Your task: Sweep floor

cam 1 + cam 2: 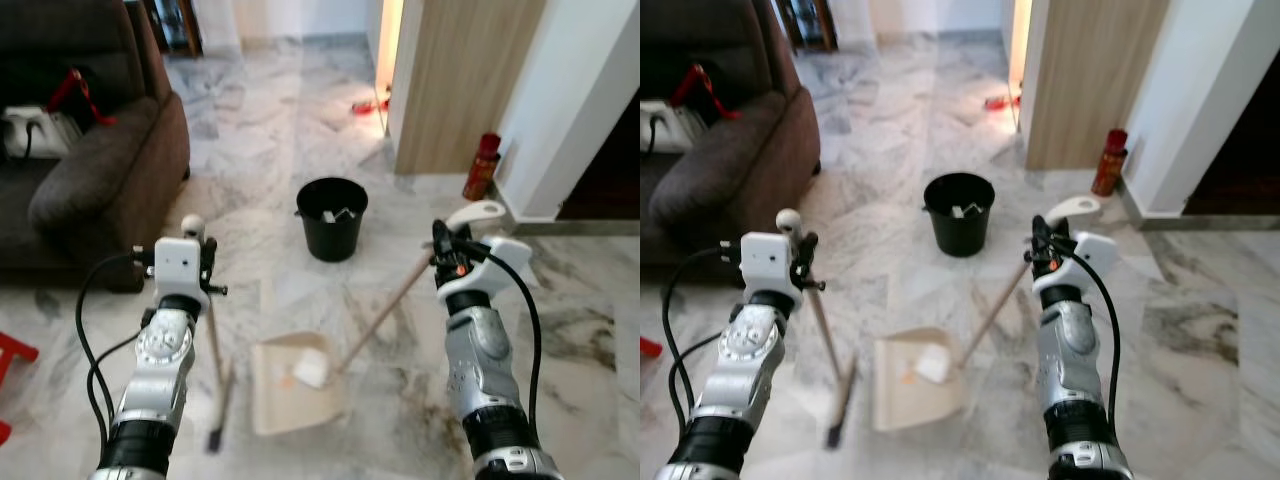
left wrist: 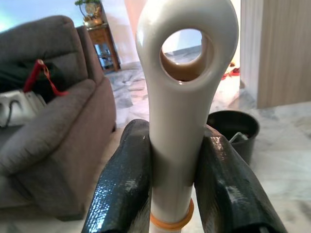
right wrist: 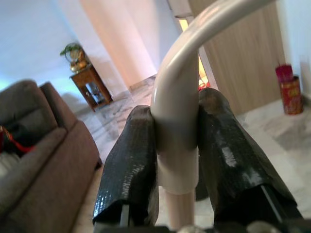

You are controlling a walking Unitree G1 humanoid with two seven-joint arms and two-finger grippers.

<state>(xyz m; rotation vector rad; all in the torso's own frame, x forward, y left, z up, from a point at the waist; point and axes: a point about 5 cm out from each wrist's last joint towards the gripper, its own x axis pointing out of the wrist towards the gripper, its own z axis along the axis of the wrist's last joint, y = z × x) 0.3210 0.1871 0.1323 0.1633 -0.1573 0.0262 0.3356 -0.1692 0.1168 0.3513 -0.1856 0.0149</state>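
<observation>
Left eye view: a grey-veined marble floor [image 1: 560, 330] is seen stretching from the robot toward a doorway at the far end of the room. A dark brown sofa [image 1: 100, 170] is set along the floor's left edge, a wood-panelled wall [image 1: 460, 80] rises at the far right, and a red canister [image 1: 481, 166] is stood at its foot. A black bucket [image 1: 331, 218] is placed on the floor ahead, near the middle.

The broom [image 1: 214, 370] is held upright by the left tool [image 1: 196, 262]; in the left wrist view the two black fingers [image 2: 124, 189] are pressed against either side of the cream handle, just below its ring-shaped end. The broom's head is set down on the floor, just left of the dustpan [image 1: 290, 385].

The dustpan is laid flat on the floor between the two arms, with a white crumpled scrap [image 1: 311, 369] held in its tray. Its long handle is slanted up to the right tool [image 1: 448, 252], whose fingers [image 3: 131, 174] are clamped on the curved grip.
</observation>
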